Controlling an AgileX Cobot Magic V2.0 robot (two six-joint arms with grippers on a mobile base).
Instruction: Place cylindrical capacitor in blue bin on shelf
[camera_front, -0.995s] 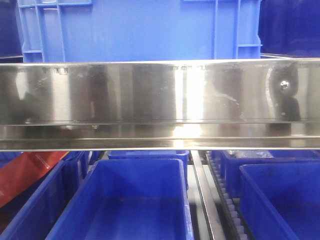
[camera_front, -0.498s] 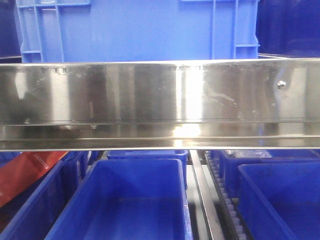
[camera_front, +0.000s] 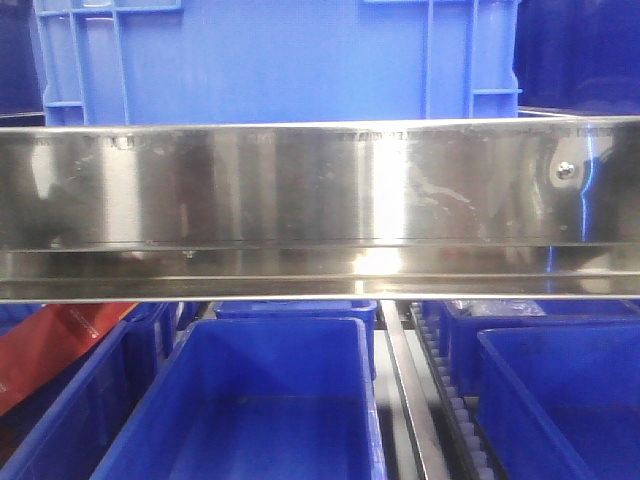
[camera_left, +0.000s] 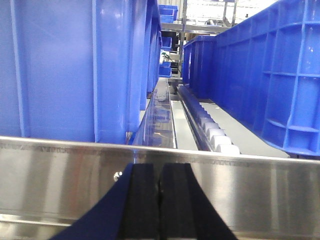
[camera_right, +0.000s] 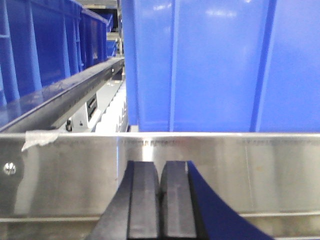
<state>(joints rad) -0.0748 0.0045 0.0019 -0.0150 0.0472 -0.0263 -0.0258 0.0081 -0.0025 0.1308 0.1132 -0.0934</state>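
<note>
Item 1, the shelf: we face its wide shiny front rail, which spans the front view from edge to edge; a screw sits near its right end.

Item 2, a large blue crate stands on the upper tier, directly behind the rail.

Item 3, lower tier: we count an open blue bin at centre, another bin to its right, and between them a roller track beside a flat metal strip. Something red lies at far left, partly hidden by a bin wall.

Item 4, left gripper: we see its two black pads pressed together with nothing visible between them, held close before the steel rail. Beyond, rollers run between tall blue crates.

Item 5, right gripper: pads likewise pressed together, pointed at the rail below a blue crate. A scrap of tape clings to the rail's top left.

Item 6, the cylindrical capacitor: we find it in no view and cannot tell where it is.
</note>
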